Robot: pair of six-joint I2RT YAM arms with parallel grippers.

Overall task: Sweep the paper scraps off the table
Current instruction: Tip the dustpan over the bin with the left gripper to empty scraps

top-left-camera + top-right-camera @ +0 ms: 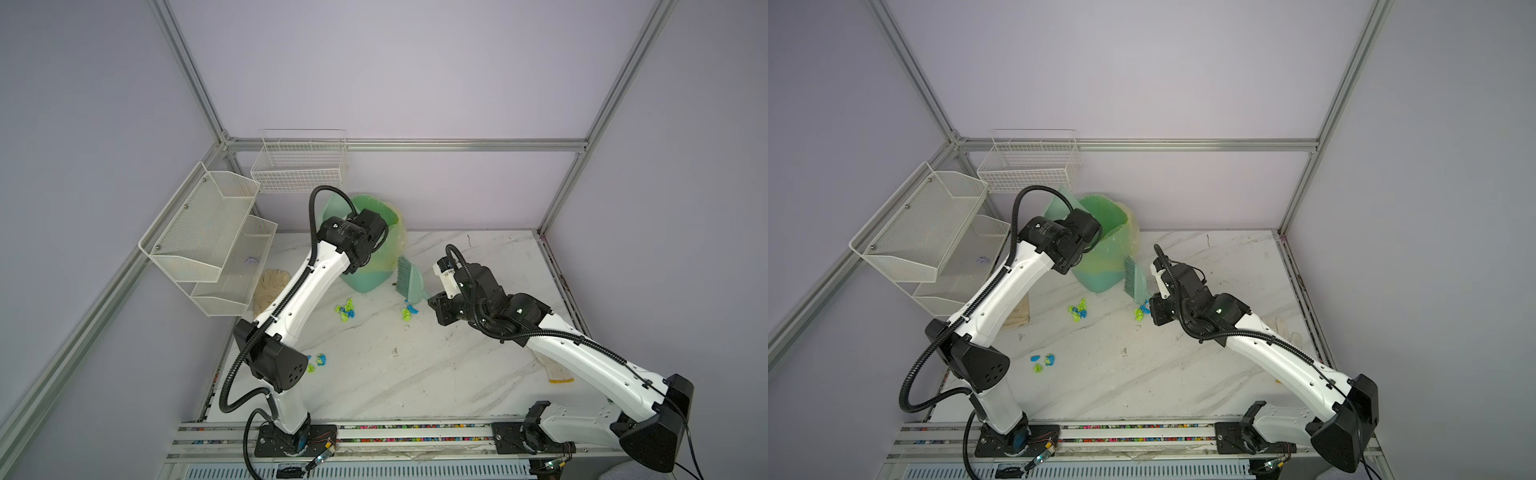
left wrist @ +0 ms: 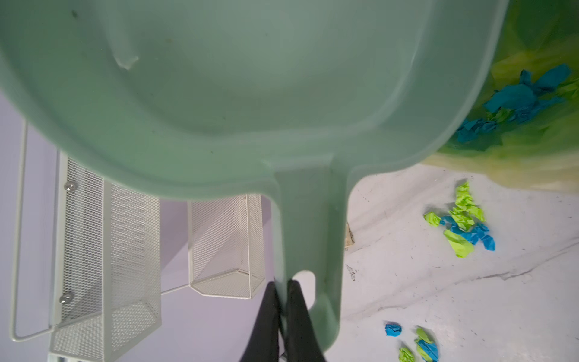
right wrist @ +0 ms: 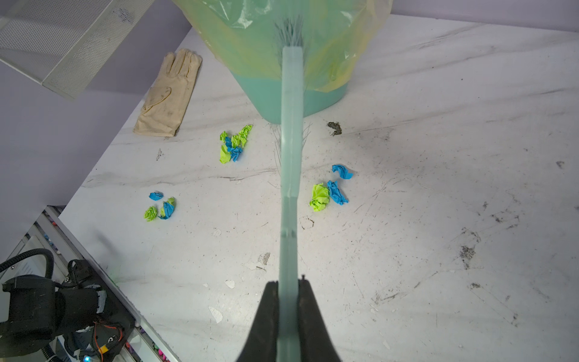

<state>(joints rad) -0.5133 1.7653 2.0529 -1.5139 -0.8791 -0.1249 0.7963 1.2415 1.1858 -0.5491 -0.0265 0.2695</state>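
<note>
- your left gripper (image 2: 284,286) pinches the dustpan (image 2: 250,94) handle at the bin (image 1: 370,279).
- your right gripper (image 3: 289,286) pinches the brush (image 3: 291,131) handle.
- paper scraps (image 3: 233,144) lie in three clumps on the table (image 3: 438,194): two before the bin, one near the left edge.

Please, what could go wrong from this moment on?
The left claw pinches only one thin edge of the dustpan handle; it may twist or slip.
The brush in the right claw points at the bin; it may knock it.
Sweeping could push paper scraps against the glove.

Three clusters of paper scraps (image 1: 345,311) dot the table (image 1: 415,374).
</note>
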